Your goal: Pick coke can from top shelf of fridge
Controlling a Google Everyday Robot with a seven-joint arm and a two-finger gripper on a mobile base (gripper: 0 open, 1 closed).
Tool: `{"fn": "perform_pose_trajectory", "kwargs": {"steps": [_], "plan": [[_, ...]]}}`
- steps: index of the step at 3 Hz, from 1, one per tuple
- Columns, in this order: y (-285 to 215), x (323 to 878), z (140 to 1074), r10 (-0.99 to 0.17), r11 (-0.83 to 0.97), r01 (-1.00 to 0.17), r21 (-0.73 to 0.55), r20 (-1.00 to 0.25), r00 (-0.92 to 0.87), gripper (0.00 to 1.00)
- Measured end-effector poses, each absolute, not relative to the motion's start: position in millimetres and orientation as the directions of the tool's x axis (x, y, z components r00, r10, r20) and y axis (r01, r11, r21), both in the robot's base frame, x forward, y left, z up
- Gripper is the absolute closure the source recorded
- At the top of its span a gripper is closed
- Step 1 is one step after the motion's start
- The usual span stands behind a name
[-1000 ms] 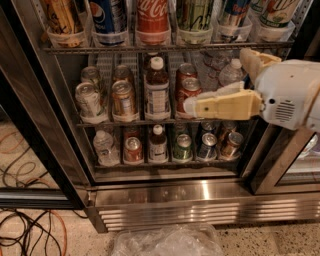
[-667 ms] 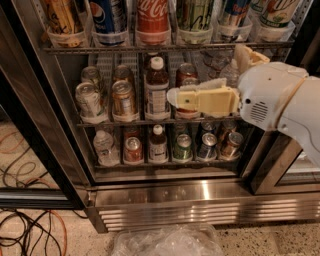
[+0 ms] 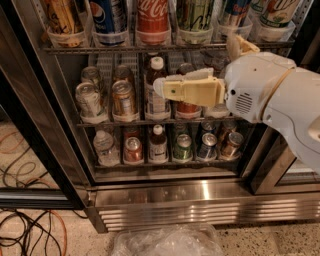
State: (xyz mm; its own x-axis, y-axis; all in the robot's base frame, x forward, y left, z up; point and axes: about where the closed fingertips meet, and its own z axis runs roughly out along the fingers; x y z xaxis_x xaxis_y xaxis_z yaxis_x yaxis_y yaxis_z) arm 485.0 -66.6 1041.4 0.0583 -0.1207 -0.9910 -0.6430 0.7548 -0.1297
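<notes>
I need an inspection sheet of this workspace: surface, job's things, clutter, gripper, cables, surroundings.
Surface: top shelf, wire rack, row of drinks in clear holders.
Job's things: coke can upright on the top shelf of the fridge.
Clutter: blue can left of it; bottles and more cans on lower racks.
Gripper: gripper below the top shelf, below and to the right of the coke can, not touching it.
Cables: cables tangled on the floor, left.
Surroundings: plastic bag on the floor before the fridge.
</notes>
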Motion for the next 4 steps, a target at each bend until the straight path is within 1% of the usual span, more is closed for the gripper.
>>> {"fn": "perform_pose_trajectory", "kwargs": {"steps": [1,2,3,4], "plan": [[-61.3,484.5,1041.5,-0.131,0.746,-0.647,-0.158,-0.987,0.089,0.0],[-68.2,494.8,1033.7,-0.104,0.783,-0.603,-0.154,-0.988,0.117,0.0],[-83.1,509.1,1030.9,-0.093,0.835,-0.526,-0.162,-0.983,0.156,0.0],[-57.0,507.0,1036.8,-0.129,0.813,-0.538,-0.222,-0.97,0.206,0.0]]}}
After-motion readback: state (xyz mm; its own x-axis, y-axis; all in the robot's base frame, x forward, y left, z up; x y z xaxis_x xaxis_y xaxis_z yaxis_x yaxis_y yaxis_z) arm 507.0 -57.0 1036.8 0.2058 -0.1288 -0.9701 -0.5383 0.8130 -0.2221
